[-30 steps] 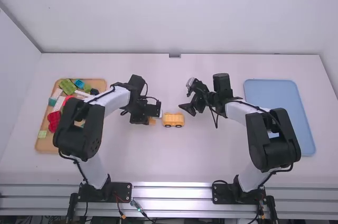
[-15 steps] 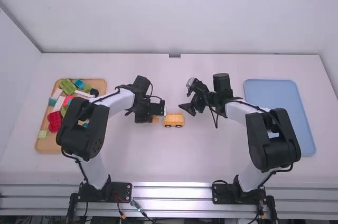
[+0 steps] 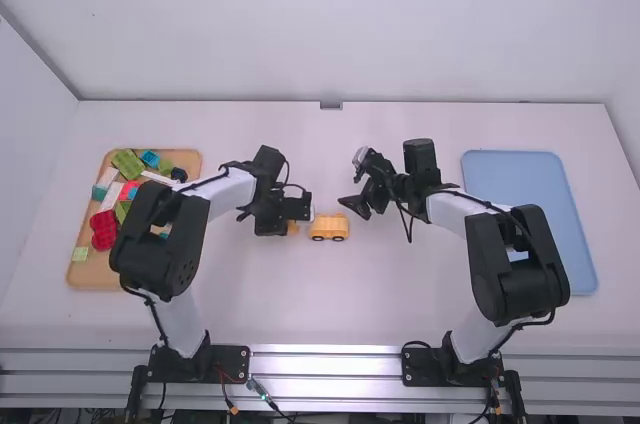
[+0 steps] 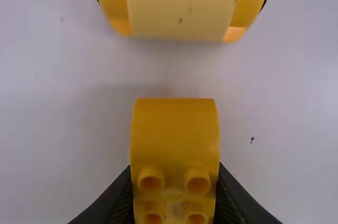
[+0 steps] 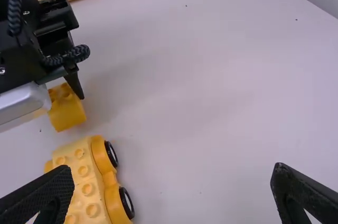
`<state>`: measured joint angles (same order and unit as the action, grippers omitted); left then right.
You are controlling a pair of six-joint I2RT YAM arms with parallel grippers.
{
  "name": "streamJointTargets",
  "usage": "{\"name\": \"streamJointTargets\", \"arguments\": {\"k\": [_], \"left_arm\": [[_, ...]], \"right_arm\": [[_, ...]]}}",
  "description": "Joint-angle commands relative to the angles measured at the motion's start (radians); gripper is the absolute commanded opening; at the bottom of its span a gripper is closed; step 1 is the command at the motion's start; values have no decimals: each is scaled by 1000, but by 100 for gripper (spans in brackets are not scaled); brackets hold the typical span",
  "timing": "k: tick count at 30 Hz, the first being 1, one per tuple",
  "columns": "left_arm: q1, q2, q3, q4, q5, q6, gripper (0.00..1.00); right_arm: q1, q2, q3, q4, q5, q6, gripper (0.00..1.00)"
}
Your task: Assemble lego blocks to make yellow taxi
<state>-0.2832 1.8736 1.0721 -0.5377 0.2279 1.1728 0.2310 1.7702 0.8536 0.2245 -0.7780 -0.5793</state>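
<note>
"Left tool (image 3: 275,212) first: what was it doing?"

"It was shut on a small yellow block (image 4: 174,134). One side of the block was smooth, and round bumps poked out by the tool's fingers. I couldn't tell if the block touched the tabletop (image 3: 330,294)."

"Where was the yellow car (image 3: 328,227)?"

"It sat on the tabletop, near the middle, just beside the small block. A gap showed between them. The car had black wheels and round bumps on top."

"And the right tool (image 3: 352,206)?"

"That one was wide open. It was on the other side of the car, near it."

"Did you see more blocks?"

"Yes! Red blocks (image 3: 103,229), a green block (image 3: 127,163) and some others were on a brown tray (image 3: 90,274) at the left side. A blue tray (image 3: 540,184) lay at the right side, partly behind the right arm."
</note>
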Motion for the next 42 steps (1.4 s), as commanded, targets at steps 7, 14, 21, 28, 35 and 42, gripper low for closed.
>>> {"name": "streamJointTargets", "arguments": {"k": [7,14,21,28,35,42], "left_arm": [[8,10,-17,-12,-8,-6,59],[8,10,-11,-4,-8,-8,99],[7,10,55,29,-11,-185,99],[7,10,86,36,2,-297,99],[40,10,84,48,190,-145,99],[183,10,79,-10,523,6,99]], "right_arm": [[3,-24,17,-2,-7,4,99],[4,-24,17,0,-7,3,99],[3,-24,17,16,-7,3,99],[3,-24,17,55,-7,4,99],[3,-24,17,79,-11,4,99],[5,-24,17,79,-9,30,99]]}}
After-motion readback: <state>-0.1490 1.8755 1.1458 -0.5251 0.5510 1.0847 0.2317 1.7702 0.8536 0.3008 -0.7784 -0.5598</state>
